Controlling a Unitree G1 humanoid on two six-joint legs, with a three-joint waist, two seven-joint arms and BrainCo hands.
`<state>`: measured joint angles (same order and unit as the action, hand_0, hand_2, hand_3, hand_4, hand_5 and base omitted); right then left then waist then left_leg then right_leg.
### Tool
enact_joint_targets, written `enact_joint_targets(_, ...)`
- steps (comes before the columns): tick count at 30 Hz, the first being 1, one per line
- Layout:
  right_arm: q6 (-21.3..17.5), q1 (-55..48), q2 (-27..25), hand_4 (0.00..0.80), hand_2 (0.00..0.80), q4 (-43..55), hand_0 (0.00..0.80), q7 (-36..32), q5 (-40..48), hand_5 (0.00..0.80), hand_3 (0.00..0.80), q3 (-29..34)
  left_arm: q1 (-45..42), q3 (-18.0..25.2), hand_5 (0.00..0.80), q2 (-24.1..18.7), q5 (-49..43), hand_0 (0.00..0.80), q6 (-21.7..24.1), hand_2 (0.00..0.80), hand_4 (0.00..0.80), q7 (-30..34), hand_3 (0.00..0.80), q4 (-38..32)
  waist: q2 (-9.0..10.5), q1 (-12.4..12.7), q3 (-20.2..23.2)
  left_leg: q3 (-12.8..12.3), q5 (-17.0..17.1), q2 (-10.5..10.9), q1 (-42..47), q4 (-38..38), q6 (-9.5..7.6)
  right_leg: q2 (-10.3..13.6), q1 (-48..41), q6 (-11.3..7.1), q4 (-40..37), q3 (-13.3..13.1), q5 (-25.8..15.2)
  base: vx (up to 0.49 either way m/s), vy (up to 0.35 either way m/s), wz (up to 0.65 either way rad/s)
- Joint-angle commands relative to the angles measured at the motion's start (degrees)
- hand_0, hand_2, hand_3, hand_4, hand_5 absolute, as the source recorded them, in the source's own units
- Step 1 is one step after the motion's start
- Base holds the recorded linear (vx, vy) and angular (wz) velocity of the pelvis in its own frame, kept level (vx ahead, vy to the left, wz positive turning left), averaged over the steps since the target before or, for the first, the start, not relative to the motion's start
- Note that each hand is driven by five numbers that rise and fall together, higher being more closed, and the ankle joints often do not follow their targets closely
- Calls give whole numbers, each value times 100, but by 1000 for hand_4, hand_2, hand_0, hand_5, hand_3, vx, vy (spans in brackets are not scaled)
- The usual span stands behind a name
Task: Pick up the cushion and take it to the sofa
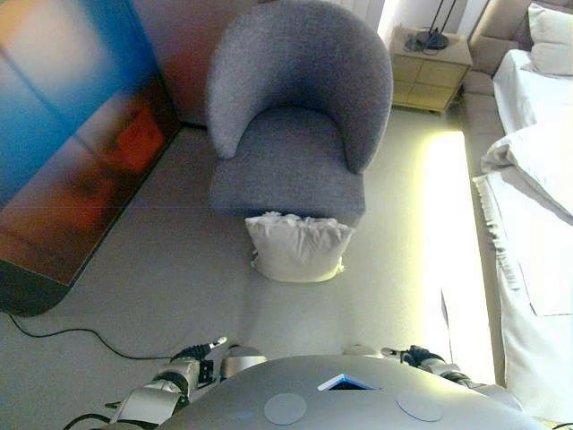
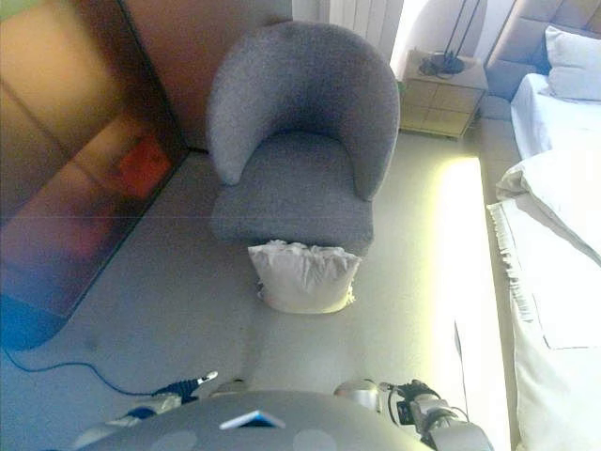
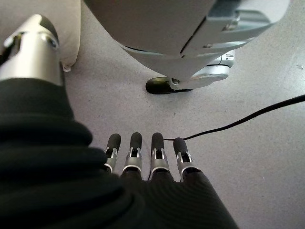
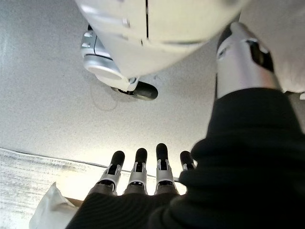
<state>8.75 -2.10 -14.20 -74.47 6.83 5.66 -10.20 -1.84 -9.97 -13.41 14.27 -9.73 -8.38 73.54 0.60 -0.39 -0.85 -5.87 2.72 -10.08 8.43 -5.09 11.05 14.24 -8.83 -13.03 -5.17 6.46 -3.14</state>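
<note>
**Desk:** Left eye view first — where is the cushion?

**Photographer:** Pale cushion (image 1: 297,248) on the floor, dead ahead, propped against the near front edge of the grey armchair (image 1: 295,116). Long axis running left to right across the line of approach, puckered top edge up against the seat.

**Desk:** And the hands?

**Photographer:** Both low and near, well short of it, one to each side of the body. Left hand (image 3: 143,160) with fingers straight and relaxed, empty, over bare floor. Right hand (image 4: 143,174) the same: fingers extended, nothing held.

**Desk:** Nearer arm?

**Photographer:** Hard to call. Cushion roughly centred between the two, perhaps a shade to the right. Probably a two-handed job, one hand to each short end, after closing the gap forward.

**Desk:** Anything around it?

**Photographer:** Large dark glossy panel (image 1: 72,143) far left, wooden nightstand (image 1: 430,63) far right beyond the chair, white bed (image 1: 537,224) along the right side. No sofa in sight, unless the grey armchair counts as one.
</note>
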Motion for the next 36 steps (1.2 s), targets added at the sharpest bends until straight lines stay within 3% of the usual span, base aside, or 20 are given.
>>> enact_joint_targets(1, -38, 349, 23, 0, 0, -176, 0, 45, -123, 0, 0, -124, 321, 66, 0, 81, -142, 0, 50, 0, 0, -28, 0, 248, 113, 104, -152, -4, -725, 925, 110, 23, -942, -807, 38, 660, 103, 198, 392, 0, 0, 0)
enact_joint_targets(27, -87, 376, -11, 0, 0, -147, 0, 59, -212, 0, 0, -222, 380, -163, 0, 34, -474, 0, -52, 0, 0, 125, 0, 173, 105, 81, -165, -45, -701, 883, 125, 9, -916, -956, -35, 718, 124, 242, 485, -11, -16, 1)
enact_joint_targets(36, -68, 409, -8, 0, 0, -129, 0, 2, -183, 0, 0, -262, 375, -130, 0, 42, -534, 0, -39, 0, 0, 55, 0, 160, 127, 94, -192, -118, -661, 721, 133, 106, -810, -1043, -55, 781, 100, 218, 511, 32, -98, 1)
